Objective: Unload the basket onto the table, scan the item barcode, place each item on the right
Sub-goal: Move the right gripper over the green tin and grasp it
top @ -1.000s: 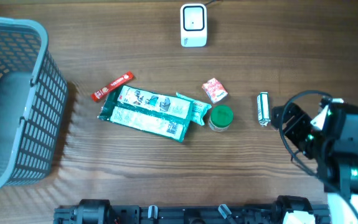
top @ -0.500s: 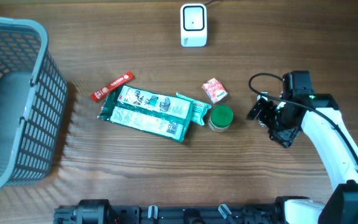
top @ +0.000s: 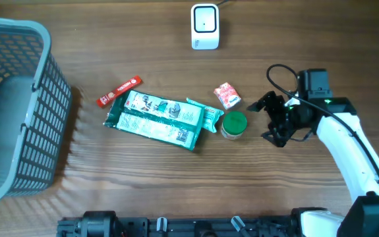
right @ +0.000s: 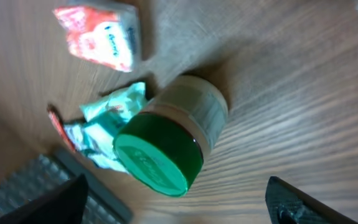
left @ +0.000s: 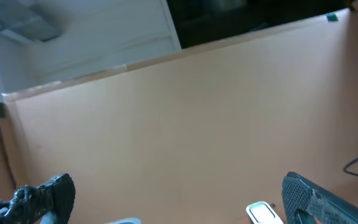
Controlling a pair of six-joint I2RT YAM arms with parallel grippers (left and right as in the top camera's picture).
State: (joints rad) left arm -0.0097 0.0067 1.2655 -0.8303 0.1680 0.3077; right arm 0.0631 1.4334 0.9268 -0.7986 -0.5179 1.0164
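Reach lined up, nothing grasped yet.
My left pincer [left: 175, 198] hangs spread and empty, moving. The round green-lidded jar [top: 234, 124] stands on the wooden surface [top: 176, 184] just beside the green-white foil packet [top: 159, 118]. My right pincer [top: 267, 122] gapes just right of it, lined up, I judge, to carry it to the white scanner [top: 204, 26].

one basket [top: 49, 118], one scanner [top: 204, 26], one jar [top: 234, 124], two green packets [top: 156, 118], one red stick [top: 118, 91], one red-white pack [top: 227, 96].
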